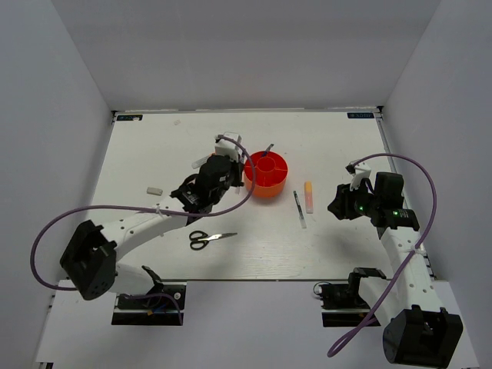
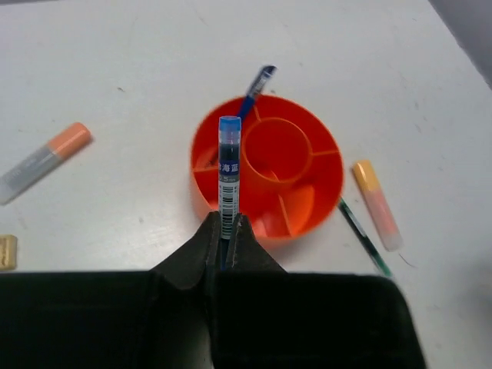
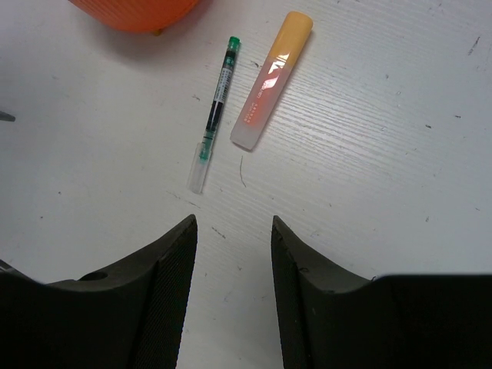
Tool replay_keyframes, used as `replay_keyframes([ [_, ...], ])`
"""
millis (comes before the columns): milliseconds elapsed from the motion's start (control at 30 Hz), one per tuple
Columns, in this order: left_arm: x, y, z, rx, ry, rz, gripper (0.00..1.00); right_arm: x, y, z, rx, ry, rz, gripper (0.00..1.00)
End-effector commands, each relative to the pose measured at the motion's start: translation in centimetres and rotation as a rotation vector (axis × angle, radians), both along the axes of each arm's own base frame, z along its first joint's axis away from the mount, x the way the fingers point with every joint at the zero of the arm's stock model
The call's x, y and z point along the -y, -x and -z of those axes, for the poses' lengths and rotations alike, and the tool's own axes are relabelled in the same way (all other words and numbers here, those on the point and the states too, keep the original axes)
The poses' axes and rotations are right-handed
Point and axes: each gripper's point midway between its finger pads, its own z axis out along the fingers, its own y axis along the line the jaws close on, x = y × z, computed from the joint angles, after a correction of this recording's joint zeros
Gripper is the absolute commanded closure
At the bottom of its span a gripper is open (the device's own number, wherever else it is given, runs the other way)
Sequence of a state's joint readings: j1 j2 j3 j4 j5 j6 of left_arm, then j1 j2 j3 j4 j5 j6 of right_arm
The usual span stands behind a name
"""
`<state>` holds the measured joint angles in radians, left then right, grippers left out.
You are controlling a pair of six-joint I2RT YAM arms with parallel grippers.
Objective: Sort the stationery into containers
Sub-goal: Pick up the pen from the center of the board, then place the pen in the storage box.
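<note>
- My left pincer (image 2: pixel 228 224) is closed tight on a blue-capped pen (image 2: pixel 229 165), gripped low on its barrel. The capped end points away from me.
- From the left wrist, that pen lies across the near-left ring compartment of the orange-red organizer cup (image 2: pixel 307 204). I cannot tell whether it touches the cup.
- A second blue pen (image 2: pixel 257 84) leans out over the cup's far rim, with its lower end inside a ring compartment.
- My right pincer (image 3: pixel 233 231) is partly open and holds nothing. It hangs over bare table (image 1: pixel 346 154), well right of the cup.
- Ahead of the right pincer lie a green-tipped pen (image 3: pixel 215 111) and a peach-orange highlighter (image 3: pixel 270 81), side by side, close but apart, both flat on the table just right of the cup.
- An orange-capped white marker (image 2: pixel 42 161) lies left of the cup, with a tan eraser (image 2: pixel 6 252) nearer to me.
- The black-handled scissors (image 1: pixel 211 239) lie closed, near the front edge.
- A white eraser (image 1: pixel 154 190) sits well left of the cup.
</note>
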<state>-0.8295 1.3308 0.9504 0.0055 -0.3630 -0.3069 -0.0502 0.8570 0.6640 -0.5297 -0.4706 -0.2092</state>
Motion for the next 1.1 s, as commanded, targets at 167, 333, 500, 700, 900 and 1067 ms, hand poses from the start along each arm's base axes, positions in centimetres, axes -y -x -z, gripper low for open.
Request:
replay_keyframes([
  [167,2.9,-5.9,-6.2,0.32,0.138,-0.048,1.0,-0.1,-0.4,-1.3,0.033,-0.012,0.0,0.53],
  [333,3.4,-7.6,-5.9,0.335,0.124,-0.094,1.0,-0.2,-0.5,-1.2,0.033,-0.012,-0.003,0.53],
  [500,3.3,-8.3,-3.8,0.323,0.098,-0.136,1.0,-0.2,-0.4,-1.2,0.03,-0.011,-0.003,0.53],
  [700,3.6,-9.2,-1.5,0.301,0.09,-0.173,1.0,-0.2,-0.4,-1.0,0.025,-0.013,-0.002,0.53],
  [900,3.6,-9.2,-0.3,0.277,0.086,-0.18,1.0,-0.2,-0.4,-1.1,0.028,-0.011,-0.002,0.53],
  [1067,3.2,-8.5,1.6,0.243,0.067,-0.191,0.97,-0.1,-0.5,-1.1,0.028,-0.01,0.001,0.53],
])
